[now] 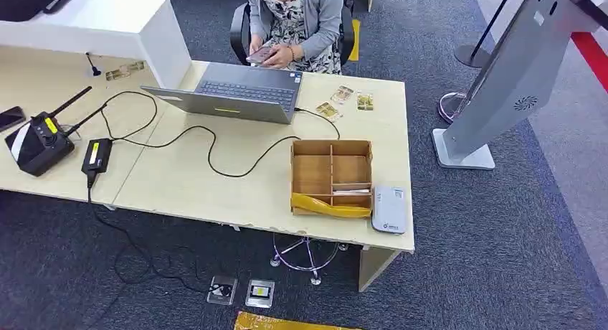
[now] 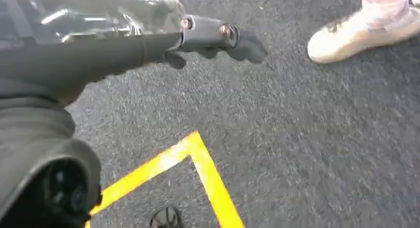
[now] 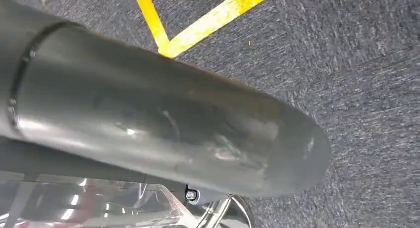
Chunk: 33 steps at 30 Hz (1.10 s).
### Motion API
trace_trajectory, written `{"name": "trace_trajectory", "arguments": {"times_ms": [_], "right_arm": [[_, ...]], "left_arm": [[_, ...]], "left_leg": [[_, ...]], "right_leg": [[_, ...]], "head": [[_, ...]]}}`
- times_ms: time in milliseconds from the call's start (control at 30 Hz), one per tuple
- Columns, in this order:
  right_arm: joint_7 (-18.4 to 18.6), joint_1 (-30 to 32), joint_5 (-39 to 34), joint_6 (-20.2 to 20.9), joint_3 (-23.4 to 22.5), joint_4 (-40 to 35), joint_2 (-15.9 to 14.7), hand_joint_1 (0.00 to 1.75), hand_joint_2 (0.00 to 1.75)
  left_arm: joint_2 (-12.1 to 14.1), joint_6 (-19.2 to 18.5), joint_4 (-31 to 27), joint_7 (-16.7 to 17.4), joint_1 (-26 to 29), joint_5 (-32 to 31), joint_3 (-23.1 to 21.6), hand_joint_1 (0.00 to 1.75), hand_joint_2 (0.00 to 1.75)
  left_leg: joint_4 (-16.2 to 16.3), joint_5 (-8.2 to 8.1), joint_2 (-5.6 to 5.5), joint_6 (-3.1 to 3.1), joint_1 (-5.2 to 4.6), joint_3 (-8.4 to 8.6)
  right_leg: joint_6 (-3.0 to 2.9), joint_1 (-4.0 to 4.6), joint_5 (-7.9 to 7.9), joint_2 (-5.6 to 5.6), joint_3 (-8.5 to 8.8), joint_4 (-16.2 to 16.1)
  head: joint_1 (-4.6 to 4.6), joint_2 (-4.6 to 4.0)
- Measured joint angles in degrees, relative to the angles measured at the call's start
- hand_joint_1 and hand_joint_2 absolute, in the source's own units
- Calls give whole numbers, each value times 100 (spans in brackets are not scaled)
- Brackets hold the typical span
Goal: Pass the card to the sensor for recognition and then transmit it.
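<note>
- I am looking down on a pale wooden bench, with both my arms hanging low over the dark carpet.
- My left hand is hanging above the carpet; its dark fingers are curling slightly, apart and holding nothing.
- My right hand is showing as a broad grey cover close to the wrist camera; I cannot tell how its fingers are lying or whether they are holding anything.
- A cardboard divider box is sitting near the bench's right front corner, with a yellow strip lying along its front wall.
- The white sensor is lying flat just beside the box, at the bench's right edge.
- A pale card seems to be lying in the box's right front compartment; it is too small for me to be sure.
- Three small gold cards are lying behind the box, near an open laptop.
- A person is sitting behind the laptop, holding a phone.
- A black radio unit and a power brick are resting on the bench's left part.
- Yellow tape is marking the carpet, and a light shoe is standing on it beyond my left hand.
</note>
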Motion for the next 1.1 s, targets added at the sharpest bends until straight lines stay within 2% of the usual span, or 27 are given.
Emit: {"name": "trace_trajectory", "arguments": {"times_ms": [67, 167, 200, 233, 367, 667, 733, 800, 933, 967, 1033, 1100], "right_arm": [[13, 2, -131, 20, -2, 0, -4, 0, 0], [68, 9, -269, 26, -7, 0, -7, 0, 0], [79, 9, -291, 26, -7, 0, -7, 0, 0], [83, 9, -302, 26, -7, 0, -9, 0, 0], [103, 11, -317, 44, -9, 0, -26, 0, 0], [-59, 13, -319, 188, -9, 0, -70, 0, 0], [-59, 13, -319, 188, -9, 0, -74, 0, 0], [-66, 13, -315, 184, -9, 0, -74, 0, 0], [-59, 13, -265, 122, -9, 0, -90, 0, 0], [-30, 13, -262, 105, -7, 0, -101, 0, 0], [-2, 10, -265, 81, -7, 0, -107, 0, 0], [4, 8, -265, 79, -7, 0, -107, 0, 0]], "left_arm": [[0, -454, 0, -90, 2, 113, 0, 0, 0], [2, -1738, 0, -57, 9, 551, 0, 0, 0], [2, -2056, 0, -14, 9, 623, 0, 0, 0], [2, -2181, 0, 2, 9, 645, 0, 0, 0], [-4, -2405, 0, 45, 11, 691, 4, 0, 0], [-11, -2285, 0, 108, 39, 826, 2, 0, 0], [-11, -2083, 0, 196, 39, 627, -2, 0, 0], [-11, -1398, 0, 397, 40, 203, -15, 0, 0], [-4, 1081, -17, 1120, 77, -1496, -214, 0, 0], [-7, 1588, -35, 1246, 100, -1754, -328, 0, 0], [-4, 1693, -37, 1293, 113, -1914, -461, 0, 0], [-2, 1718, -110, 1521, 145, -2333, -604, 0, 0]], "left_leg": [[0, 0, 0, 0, 0, 0], [0, 0, 0, 0, 0, 0], [0, 0, 0, 0, 0, -1], [0, 0, 0, 0, 0, 0], [0, 0, 1, 0, 0, 0], [0, 0, 1, 0, 0, 0], [0, 0, 0, 0, 0, 0], [0, 0, 1, 0, 0, 0], [0, 0, 1, 0, 0, 0], [0, 0, 1, 0, 0, 0], [0, 0, -1, 0, 1, -1], [0, 0, -1, 0, 0, 0]], "right_leg": [[0, 0, 0, 0, 0, 0], [0, 0, 0, 0, 0, 0], [0, 0, 0, 0, 0, 0], [0, 0, 0, 0, 0, 0], [0, 0, 0, 2, 0, 0], [0, 0, 0, 1, 0, 0], [0, 0, 0, 1, 0, 0], [0, 0, 0, 1, 0, 0], [0, 0, 0, 1, -1, 0], [0, 0, 0, -1, -1, 0], [0, 1, 0, -6, 1, 0], [0, 0, 0, -2, 1, 0]], "head": [[0, 0], [-2, 0], [0, 0], [0, 0], [-2, 0], [0, 0], [0, 0], [0, 0], [0, 0], [-2, 0], [-4, 0], [-9, 0]]}}
